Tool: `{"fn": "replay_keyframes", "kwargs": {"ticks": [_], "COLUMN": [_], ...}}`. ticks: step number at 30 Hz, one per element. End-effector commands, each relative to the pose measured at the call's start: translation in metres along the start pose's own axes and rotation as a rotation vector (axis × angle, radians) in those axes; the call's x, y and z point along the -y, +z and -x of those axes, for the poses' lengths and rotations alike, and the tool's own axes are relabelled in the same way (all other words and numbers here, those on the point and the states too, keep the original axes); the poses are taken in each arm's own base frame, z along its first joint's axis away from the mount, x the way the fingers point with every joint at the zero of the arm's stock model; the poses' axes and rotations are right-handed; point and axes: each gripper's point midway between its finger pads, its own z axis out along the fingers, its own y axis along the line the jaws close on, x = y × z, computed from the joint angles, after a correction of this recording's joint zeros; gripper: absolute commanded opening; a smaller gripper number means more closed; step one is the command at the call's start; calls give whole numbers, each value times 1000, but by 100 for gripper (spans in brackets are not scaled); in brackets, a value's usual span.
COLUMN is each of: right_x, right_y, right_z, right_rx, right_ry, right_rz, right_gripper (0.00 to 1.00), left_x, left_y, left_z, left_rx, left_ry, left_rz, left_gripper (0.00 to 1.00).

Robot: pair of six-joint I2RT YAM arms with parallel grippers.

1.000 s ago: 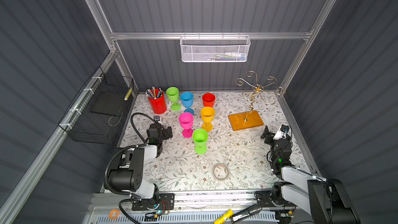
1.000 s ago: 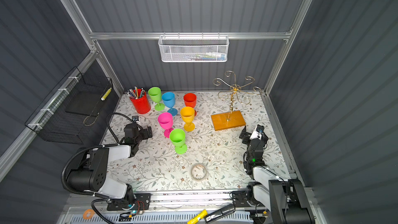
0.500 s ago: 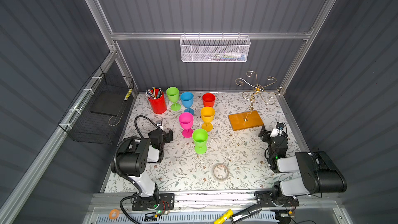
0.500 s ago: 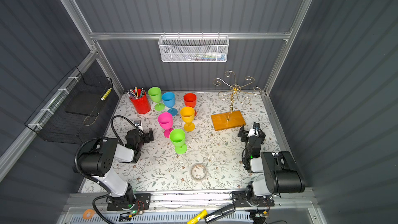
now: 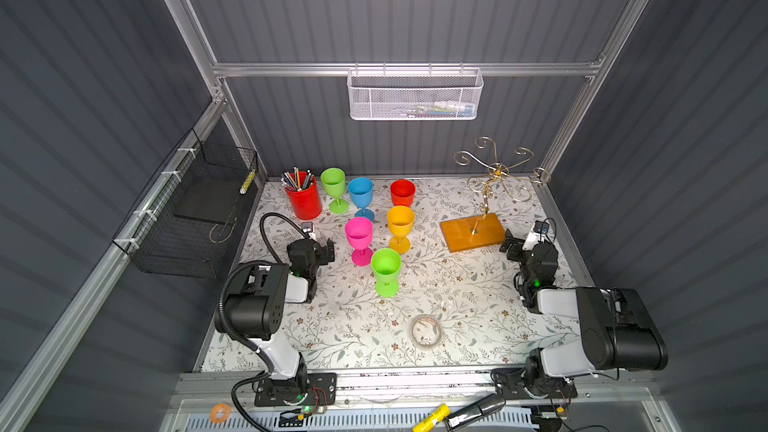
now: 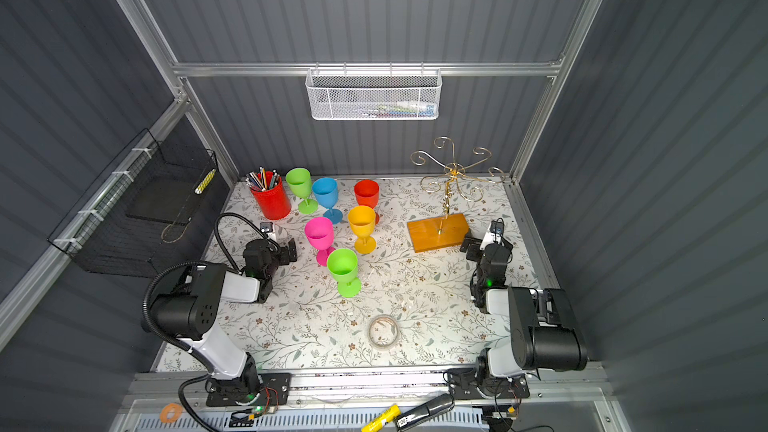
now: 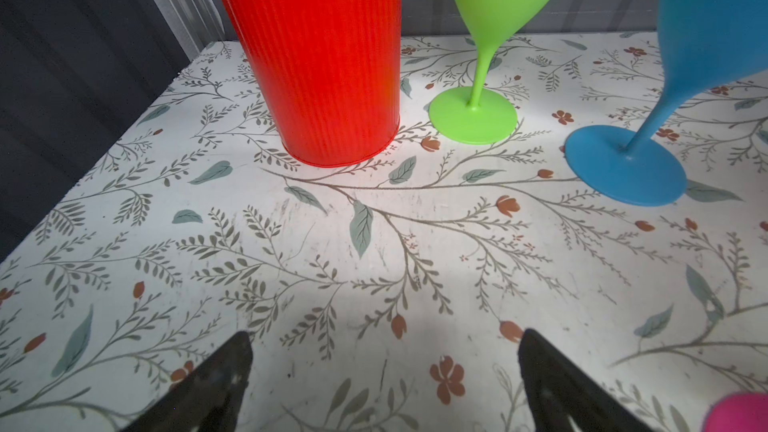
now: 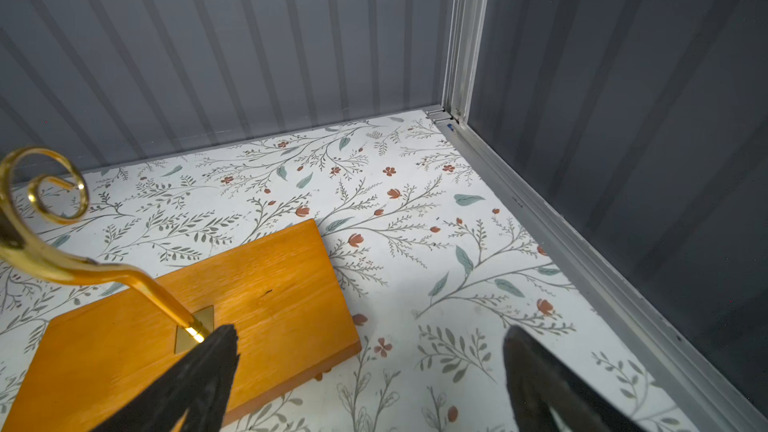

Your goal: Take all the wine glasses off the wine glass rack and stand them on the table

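Observation:
The wine glass rack [image 5: 496,172] [image 6: 453,170] is a gold wire tree on an orange wooden base [image 5: 471,232] at the back right, and its curled arms are bare. Several coloured wine glasses stand upright on the table: green [image 5: 333,184], blue [image 5: 360,193], red [image 5: 402,193], orange [image 5: 400,222], pink [image 5: 359,234] and a nearer green one [image 5: 385,265]. My left gripper [image 5: 322,249] [image 7: 384,342] rests low and open, left of the pink glass. My right gripper [image 5: 524,236] [image 8: 370,334] is open and empty beside the base's [image 8: 249,284] right end.
A red pencil cup [image 5: 303,201] [image 7: 324,56] stands at the back left. A white mesh basket [image 5: 413,95] hangs on the back wall, a black wire basket [image 5: 195,209] on the left wall. A tape roll [image 5: 426,330] lies near the front edge. The right wall rail [image 8: 582,251] runs close to my right gripper.
Both arms' elbows have moved forward, away from the front edge. The grippers stayed low and open near the same spots.

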Motion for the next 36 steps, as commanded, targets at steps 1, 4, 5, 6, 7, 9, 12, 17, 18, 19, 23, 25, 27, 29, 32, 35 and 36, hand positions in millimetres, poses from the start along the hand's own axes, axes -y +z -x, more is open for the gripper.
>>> {"fn": "replay_keyframes", "kwargs": {"ticks": [1, 4, 5, 6, 7, 9, 12, 17, 18, 19, 23, 25, 27, 29, 32, 35, 36], "right_x": [-1, -1, -1, -2, -2, -2, -2, -2, -2, -2, -2, -3, -2, -2, -2, -2, -2], "right_y": [-2, -3, -2, -2, -2, -2, -2, -2, -2, -2, -2, 1, 1, 1, 2, 0, -1], "right_z": [-3, -3, -4, -3, -3, -3, -3, -3, -3, -3, -3, -4, -5, -5, -6, -4, -4], "right_rx": [-8, -9, -10, -11, -12, -11, -10, -10, -10, -10, -11, -21, -27, -26, -32, -21, -15], "right_ry": [4, 3, 3, 2, 2, 3, 2, 2, 2, 2, 2, 1, 4, 5, 4, 3, 2], "right_rz": [11, 13, 13, 18, 17, 16, 17, 19, 18, 18, 18, 17, 15, 15, 15, 18, 18], "right_gripper": [99, 99, 99, 99, 99, 99, 99, 99, 99, 99, 99, 99, 99, 99, 99, 99, 99], "left_x": [-2, -2, -2, -2, -2, -2, -2, -2, -2, -2, -2, -2, -2, -2, -2, -2, -2], "left_y": [1, 1, 1, 1, 1, 1, 1, 1, 1, 1, 1, 1, 1, 1, 1, 1, 1], "left_z": [-1, -2, -2, -2, -2, -1, -1, -1, -1, -1, -1, -2, -2, -2, -2, -2, -2], "left_rx": [-3, -4, -5, -4, -4, -2, -3, -3, -3, -3, -3, -4, -4, -3, -4, -4, -3], "left_ry": [7, 8, 8, 8, 8, 7, 8, 8, 7, 8, 8, 8, 8, 8, 9, 8, 8], "left_rz": [1, -1, 0, 0, 0, -1, -1, -1, 0, -1, 0, -1, 0, 0, -1, 0, 0], "left_gripper": [100, 100, 100, 100, 100, 100, 100, 100, 100, 100, 100, 100, 100, 100, 100, 100, 100]}}
